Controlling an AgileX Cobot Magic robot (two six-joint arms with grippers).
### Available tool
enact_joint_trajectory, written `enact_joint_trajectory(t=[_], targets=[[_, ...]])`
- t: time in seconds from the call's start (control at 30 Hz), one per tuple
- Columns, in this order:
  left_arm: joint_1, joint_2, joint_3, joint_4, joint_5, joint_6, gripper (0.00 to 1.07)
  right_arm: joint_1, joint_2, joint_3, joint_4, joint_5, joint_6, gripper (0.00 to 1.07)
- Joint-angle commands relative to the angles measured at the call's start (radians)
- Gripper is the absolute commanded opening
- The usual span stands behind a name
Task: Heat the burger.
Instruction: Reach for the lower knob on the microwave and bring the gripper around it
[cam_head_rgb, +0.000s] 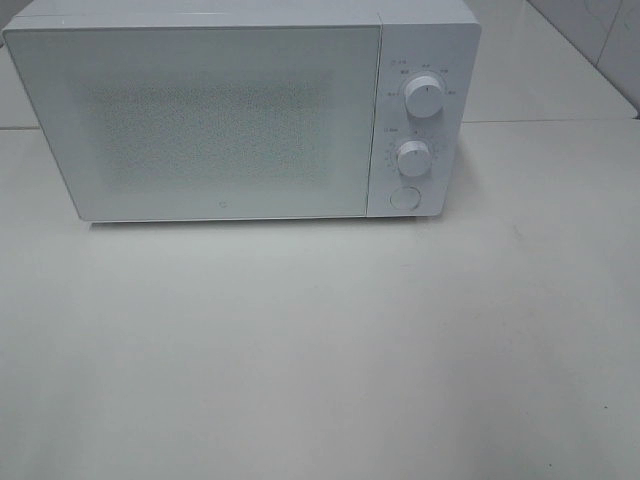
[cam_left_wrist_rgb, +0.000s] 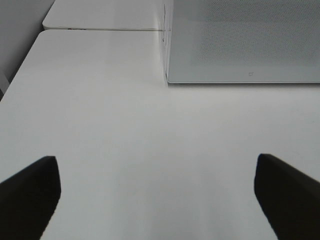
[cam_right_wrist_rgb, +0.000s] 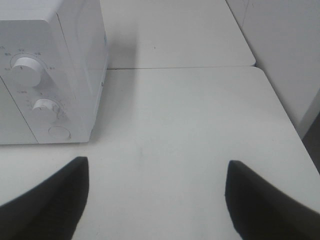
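Observation:
The burger is out of view in every frame. A white microwave (cam_head_rgb: 240, 110) stands at the back of the table with its door shut; it also shows as the microwave (cam_left_wrist_rgb: 245, 40) and the microwave (cam_right_wrist_rgb: 45, 75) in the wrist views. Neither arm appears in the exterior high view. My left gripper (cam_left_wrist_rgb: 157, 197) hangs open over bare table, left of the microwave's front. My right gripper (cam_right_wrist_rgb: 157, 197) is open too, over the table in front of the microwave's right corner, with nothing between its fingers.
The microwave's control panel carries two round knobs (cam_head_rgb: 424, 98) (cam_head_rgb: 413, 158) and a round button (cam_head_rgb: 404, 196). The white table (cam_head_rgb: 320, 350) stretches in front. A seam joins a second tabletop (cam_right_wrist_rgb: 175, 30) behind, and the right table edge (cam_right_wrist_rgb: 290, 120) drops off near a wall.

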Motion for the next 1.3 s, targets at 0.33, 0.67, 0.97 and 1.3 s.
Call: enact_joint_trajectory(t=[0.33, 0.67, 0.97, 1.3], targets=[[0.001, -0.023, 0.006, -0.002, -0.003, -0.008, 0.98, -0.003, 0.166, 0.155, 0.000, -0.524, 0.006, 0.74], [0.001, -0.023, 0.006, -0.002, -0.003, -0.008, 0.98, -0.003, 0.349, 0.215, 0.047, -0.833, -0.034, 0.74], [0.001, -0.023, 0.006, -0.002, -0.003, -0.008, 0.98, 0.048, 0.531, 0.259, 0.208, -1.089, -0.236, 0.74], [0.001, -0.023, 0.006, -0.002, -0.003, -0.008, 0.98, 0.341, 0.702, 0.282, 0.608, -1.293, -0.532, 0.74]])
